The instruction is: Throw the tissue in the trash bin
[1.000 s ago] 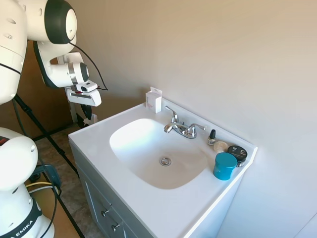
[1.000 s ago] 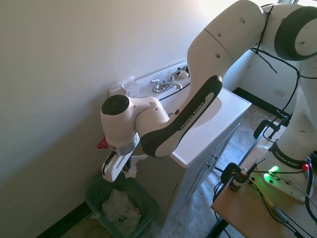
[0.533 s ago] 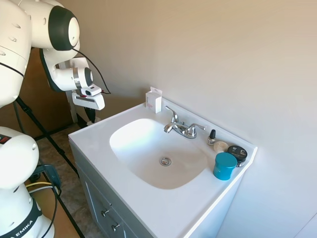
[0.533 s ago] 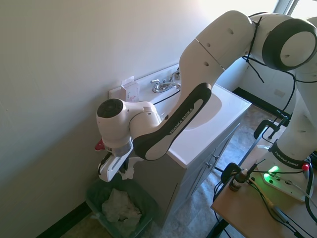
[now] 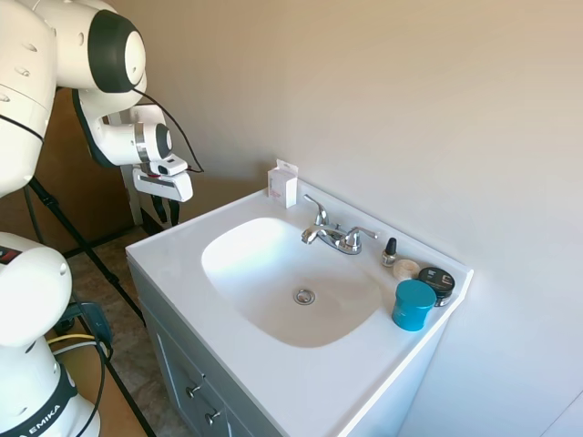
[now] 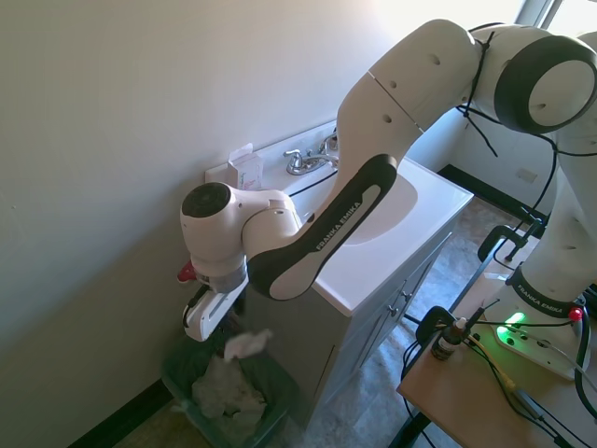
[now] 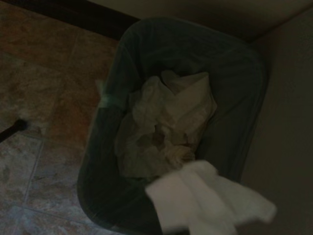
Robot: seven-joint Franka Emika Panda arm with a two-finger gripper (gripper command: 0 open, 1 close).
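**A:** Two things flank the gripper (image 6: 216,315): the bare wall on one side and the side panel of the vanity cabinet (image 6: 298,347) close on the other. Directly beneath it sits the trash bin (image 6: 183,375), dark green, already half full of crumpled paper (image 6: 224,392). Nothing stands between the gripper and the bin's mouth.

**B:** And the tissue?

**A:** The tissue (image 6: 247,343) is in the air just below the gripper, above the bin's rim, and touches neither. So the gripper has hold of nothing. How wide it stands open I cannot tell.

**B:** Does the other side camera agree?

**A:** It shows the sink top instead. Well away from the gripper are a small white box (image 5: 282,184) by the wall, the faucet (image 5: 335,237), a teal jar (image 5: 414,304) and a few small pots. The countertop edge hides the bin and the tissue there. The gripper (image 5: 164,213) hangs just past that edge, its white body well lit.

**B:** The wrist view?

**A:** It looks straight down into the bin (image 7: 244,88), which stands on brown floor tiles (image 7: 44,98). The tissue (image 7: 210,200) is nearest the camera: a pale, soft, loosely folded wad, brighter than the greyish paper (image 7: 166,122) lying under it.
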